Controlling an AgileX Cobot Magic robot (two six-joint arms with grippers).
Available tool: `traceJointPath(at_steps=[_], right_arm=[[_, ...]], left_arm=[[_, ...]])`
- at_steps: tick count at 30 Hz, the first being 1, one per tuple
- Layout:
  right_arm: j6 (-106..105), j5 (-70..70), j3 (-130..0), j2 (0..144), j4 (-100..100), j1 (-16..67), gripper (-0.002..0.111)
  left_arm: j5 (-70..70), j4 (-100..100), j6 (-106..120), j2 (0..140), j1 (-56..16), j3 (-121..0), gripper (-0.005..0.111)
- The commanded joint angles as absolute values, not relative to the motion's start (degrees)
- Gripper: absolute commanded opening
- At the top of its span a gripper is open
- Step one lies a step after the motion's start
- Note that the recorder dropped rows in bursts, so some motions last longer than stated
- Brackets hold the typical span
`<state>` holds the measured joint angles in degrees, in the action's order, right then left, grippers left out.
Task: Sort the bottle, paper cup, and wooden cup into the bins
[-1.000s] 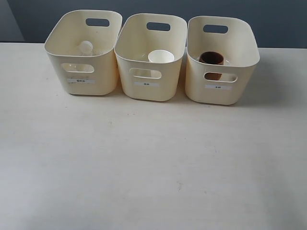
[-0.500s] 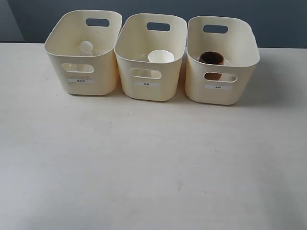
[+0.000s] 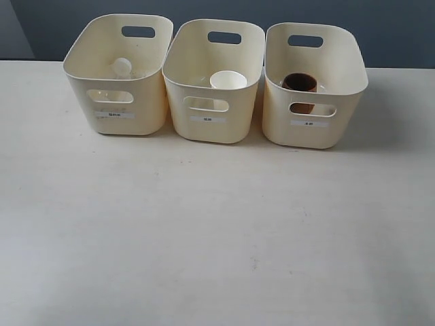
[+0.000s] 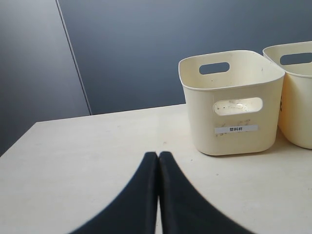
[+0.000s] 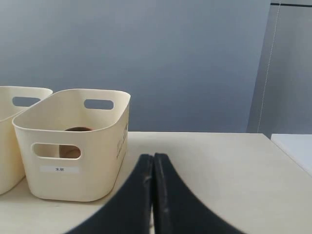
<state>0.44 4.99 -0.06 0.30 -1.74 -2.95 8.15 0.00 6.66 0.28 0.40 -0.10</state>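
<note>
Three cream bins stand in a row at the back of the table. The left bin point(image 3: 115, 102) holds the clear bottle, its white cap point(image 3: 122, 66) showing. Inside the middle bin point(image 3: 211, 115) stands the white paper cup point(image 3: 228, 80). The right bin point(image 3: 309, 125) holds the brown wooden cup point(image 3: 300, 83), also seen through the handle cutout point(image 5: 68, 151). My left gripper point(image 4: 158, 155) is shut and empty, some way short of the left bin point(image 4: 234, 112). My right gripper point(image 5: 153, 157) is shut and empty some way short of the right bin point(image 5: 73, 165). Neither gripper shows in the exterior view.
The pale table point(image 3: 217, 231) stretches bare in front of the bins. A dark blue-grey wall point(image 3: 394, 27) runs behind them. The table's far edge point(image 4: 63, 119) lies close behind the left bin.
</note>
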Motion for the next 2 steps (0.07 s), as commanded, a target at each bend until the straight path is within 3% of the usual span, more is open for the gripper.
traceJointPath(at_steps=[1, 2], right_arm=[[0.0, 4.54, 0.0, 0.0, -1.83, -3.26, -0.001], [0.0, 4.54, 0.0, 0.0, -1.83, -3.26, -0.001]], left_arm=[[7.74, 0.0, 6.58, 0.0, 0.43, 0.0, 0.0], [7.74, 0.0, 6.58, 0.0, 0.43, 0.0, 0.0]])
